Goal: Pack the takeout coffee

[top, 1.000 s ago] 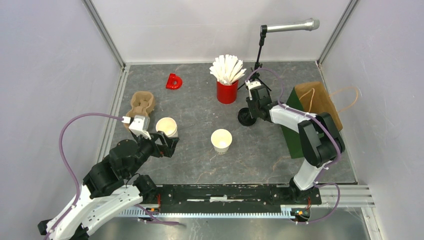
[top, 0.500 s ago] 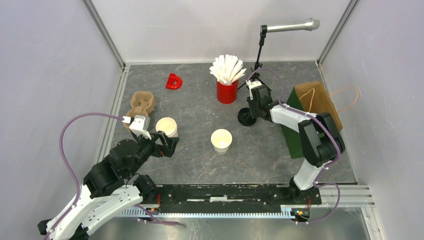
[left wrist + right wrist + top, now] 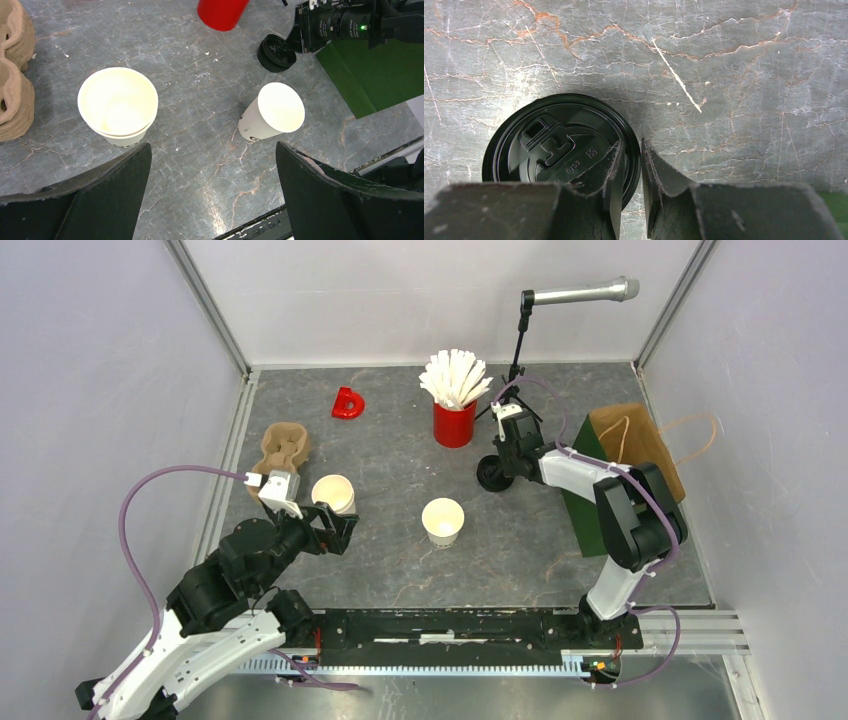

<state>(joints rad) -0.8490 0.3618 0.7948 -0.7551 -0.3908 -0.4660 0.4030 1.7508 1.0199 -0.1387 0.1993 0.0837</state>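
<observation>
The right claw (image 3: 631,145) stood nearly closed astride the rim of the black lid (image 3: 549,145), which lay flat toward the far right of the table (image 3: 400,570). Whether it truly gripped could not be told. The left claw (image 3: 212,147) hung wide open and empty. Just beyond it stood the left cup (image 3: 117,107), near the left edge, and the middle cup (image 3: 272,117), both upright.

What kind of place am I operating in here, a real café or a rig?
Most likely a lab test cell, not a café: plain grey panel walls on aluminium posts box in the table, and a microphone on a stand rises at the back.
</observation>
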